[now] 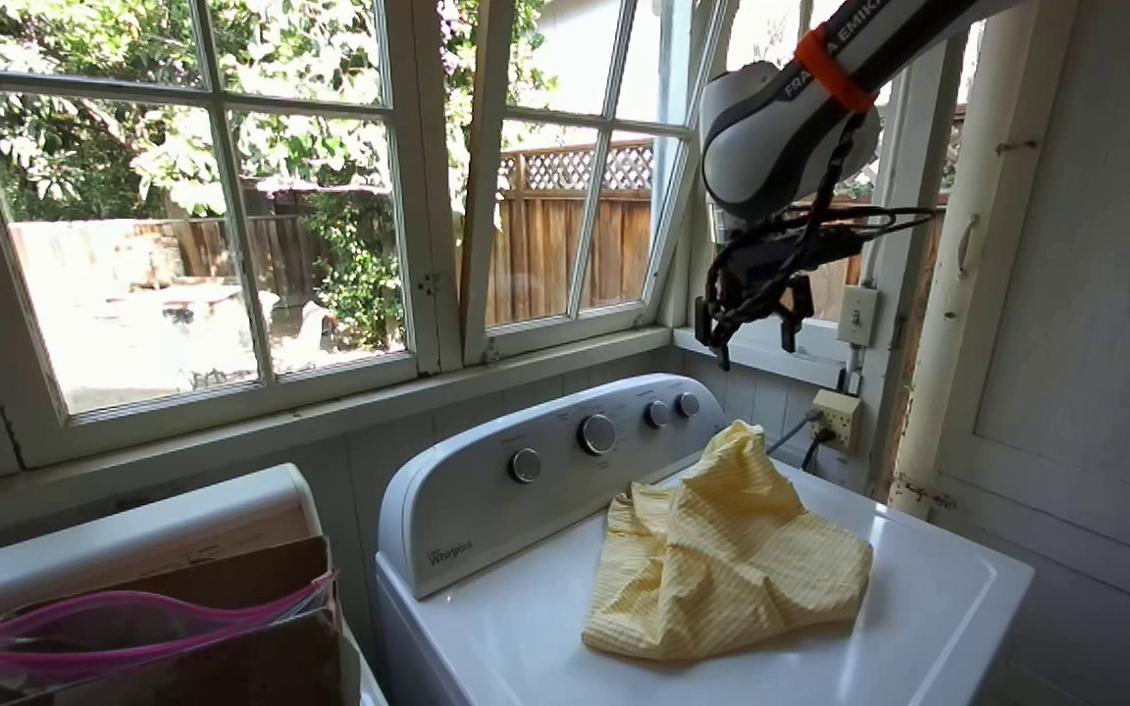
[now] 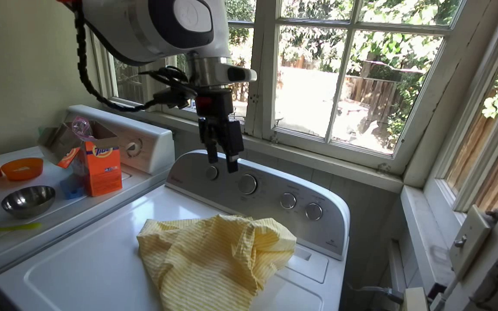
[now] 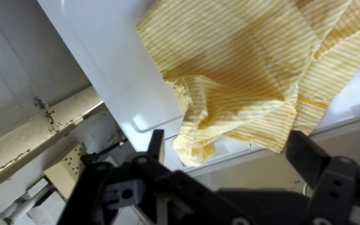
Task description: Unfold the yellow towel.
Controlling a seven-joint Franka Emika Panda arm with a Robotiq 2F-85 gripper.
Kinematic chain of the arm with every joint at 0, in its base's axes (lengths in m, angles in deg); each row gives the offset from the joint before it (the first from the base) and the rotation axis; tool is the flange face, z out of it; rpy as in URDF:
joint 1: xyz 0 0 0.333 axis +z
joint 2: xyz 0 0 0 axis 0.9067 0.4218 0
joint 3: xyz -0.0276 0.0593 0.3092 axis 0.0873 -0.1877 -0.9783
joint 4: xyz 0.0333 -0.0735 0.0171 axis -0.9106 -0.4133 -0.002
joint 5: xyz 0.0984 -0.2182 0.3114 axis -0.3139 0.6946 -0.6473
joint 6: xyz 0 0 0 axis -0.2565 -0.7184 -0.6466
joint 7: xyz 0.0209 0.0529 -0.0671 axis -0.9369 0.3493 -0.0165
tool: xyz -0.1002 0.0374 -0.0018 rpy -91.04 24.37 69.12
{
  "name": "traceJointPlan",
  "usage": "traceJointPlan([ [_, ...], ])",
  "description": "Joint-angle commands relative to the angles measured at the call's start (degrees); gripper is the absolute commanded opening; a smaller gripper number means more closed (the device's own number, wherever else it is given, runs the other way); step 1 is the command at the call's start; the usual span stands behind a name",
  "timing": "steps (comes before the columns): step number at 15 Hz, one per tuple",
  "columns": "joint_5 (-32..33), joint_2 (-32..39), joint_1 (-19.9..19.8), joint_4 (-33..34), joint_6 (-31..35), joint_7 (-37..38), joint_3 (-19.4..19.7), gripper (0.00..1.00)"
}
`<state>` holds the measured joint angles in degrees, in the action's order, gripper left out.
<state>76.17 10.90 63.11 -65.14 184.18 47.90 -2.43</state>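
Your black two-fingered gripper [image 2: 222, 162] hangs, jaws spread wide. Below, the yellow-striped cloth towel [image 1: 722, 569] sits crumpled, softly peaked on the glossy white washer [image 1: 928, 579].

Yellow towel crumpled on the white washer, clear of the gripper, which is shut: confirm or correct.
Not shut: the gripper is open, its jaws wide apart in the wrist view. The yellow towel does lie crumpled on the white washer, clear of the gripper.

Washer [image 1: 516, 618] reads Whirlpool, box [image 2: 104, 170] Tide, arm [image 1: 781, 127] EMIKA
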Motion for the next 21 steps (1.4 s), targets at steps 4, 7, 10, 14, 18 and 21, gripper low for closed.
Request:
traceJointPlan([
  [4, -0.03, 3.97, 3.07, -2.47, 10.72, 1.45, -0.48, 1.00],
  [7, 0.08, 5.10, 4.76, -5.17, 17.81, -1.15, -1.34, 1.00],
  [10, 0.27, 7.02, 6.89, -7.50, 22.71, -4.02, -2.64, 1.00],
  [14, 1.99, 10.37, 10.30, -9.46, 27.29, -7.40, -4.40, 1.00],
  [18, 0.53, 10.02, 11.43, -8.71, 24.73, -7.21, -3.86, 1.00],
  [21, 0.58, 9.84, 11.19, -8.39, 24.72, -7.20, -3.29, 1.00],
])
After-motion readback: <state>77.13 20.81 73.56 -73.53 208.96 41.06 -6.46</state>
